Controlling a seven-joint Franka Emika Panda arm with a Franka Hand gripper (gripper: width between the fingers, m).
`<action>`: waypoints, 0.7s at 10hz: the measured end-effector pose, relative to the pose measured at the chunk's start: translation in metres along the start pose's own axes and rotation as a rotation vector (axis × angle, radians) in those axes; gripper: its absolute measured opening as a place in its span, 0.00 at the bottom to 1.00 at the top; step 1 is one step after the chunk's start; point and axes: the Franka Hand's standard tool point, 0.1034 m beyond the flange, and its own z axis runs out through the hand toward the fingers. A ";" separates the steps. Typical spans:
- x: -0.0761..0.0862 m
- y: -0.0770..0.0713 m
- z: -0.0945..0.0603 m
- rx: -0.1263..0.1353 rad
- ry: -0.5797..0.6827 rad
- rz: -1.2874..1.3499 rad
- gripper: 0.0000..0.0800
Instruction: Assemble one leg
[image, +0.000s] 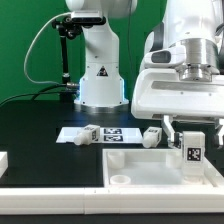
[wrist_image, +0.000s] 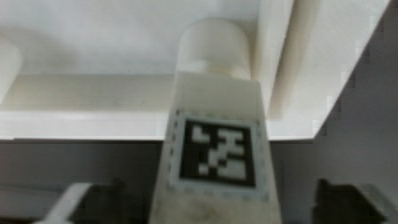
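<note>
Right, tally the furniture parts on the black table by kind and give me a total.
Small white oblong plastic legs with black-and-white tags: 4 (one upright at the tray, three lying behind it)
Large white square plastic tray with raised rim: 1
White piece cut off at the frame edge, kind unclear: 1
Total: 6

Smooth white plastic leg (image: 193, 150) with a matt printed black-and-white tag (wrist_image: 219, 152), smooth white plastic tray (image: 135, 168), matt black tabletop (image: 35, 125), glossy white robot arm shell (image: 100, 62)

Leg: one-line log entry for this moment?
leg upright at tray corner | gripper open, fingers either side of leg | not lifted
</note>
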 end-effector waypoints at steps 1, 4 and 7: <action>0.005 0.012 -0.002 -0.003 -0.037 0.021 0.78; 0.025 0.029 -0.009 0.026 -0.306 0.115 0.80; 0.029 0.021 -0.008 0.044 -0.477 0.175 0.81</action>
